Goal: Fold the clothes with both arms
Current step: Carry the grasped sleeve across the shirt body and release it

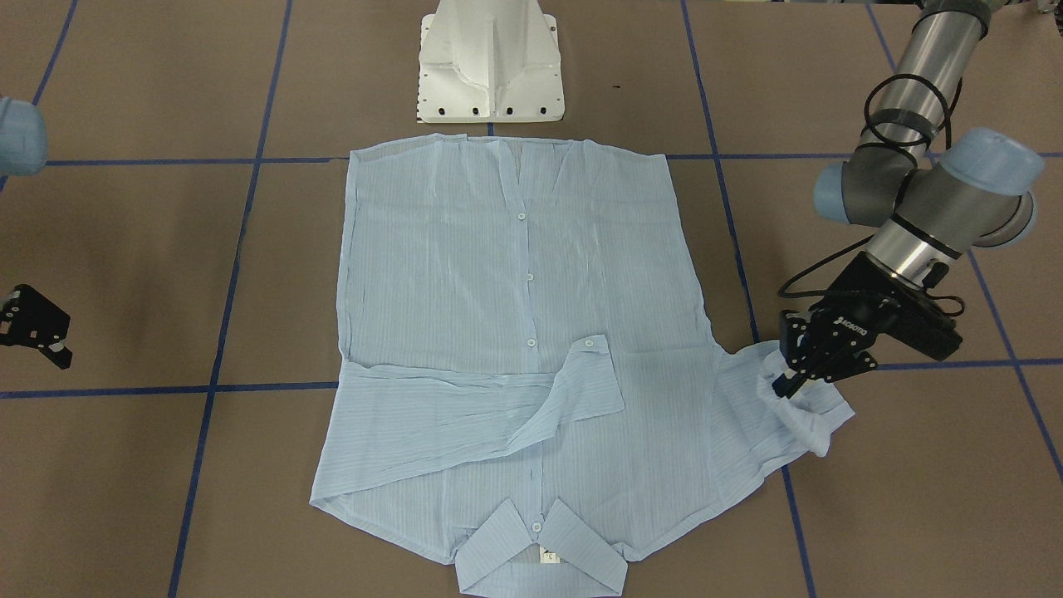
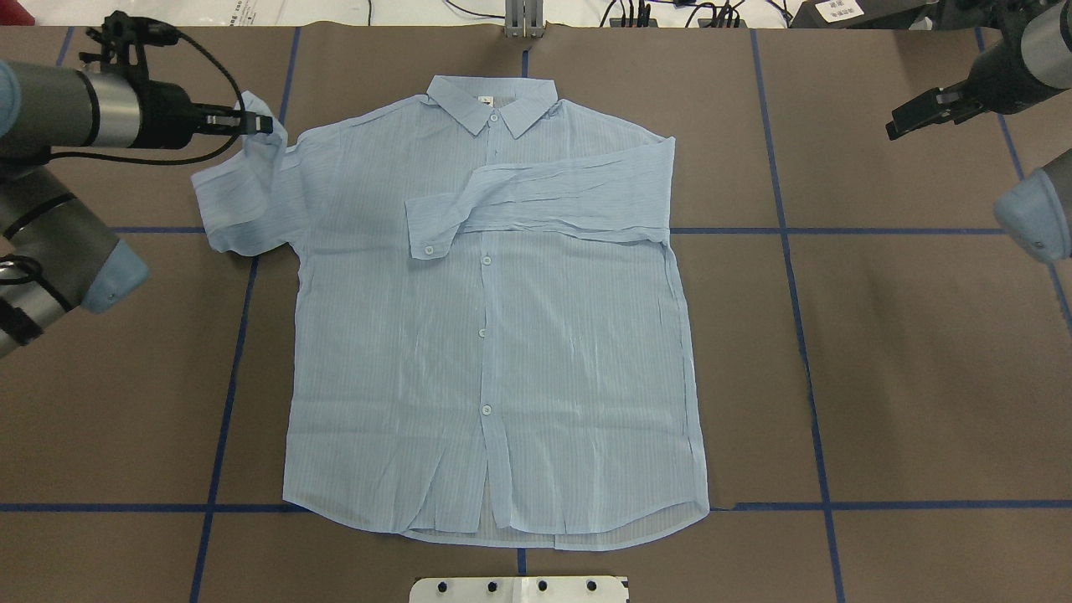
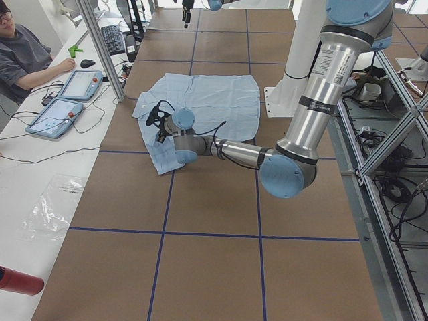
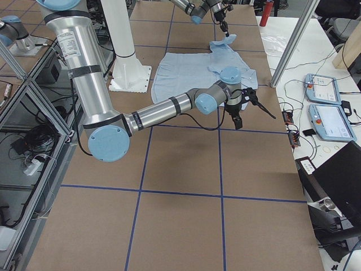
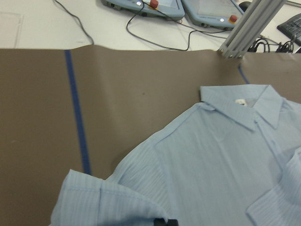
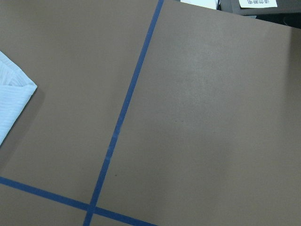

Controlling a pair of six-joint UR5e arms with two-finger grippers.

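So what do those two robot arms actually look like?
Both the left arm and the right arm are silver-grey jointed tubes with light blue joint caps. Black cables loop along them. Each ends in a black, pointed pincer. The left pincer carries small white lettering, and the right pincer looks much the same.

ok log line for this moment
step: sleeve fold | left gripper: shut on unfolded sleeve, partly lifted | right gripper: off shirt, state unclear | folded sleeve: across chest
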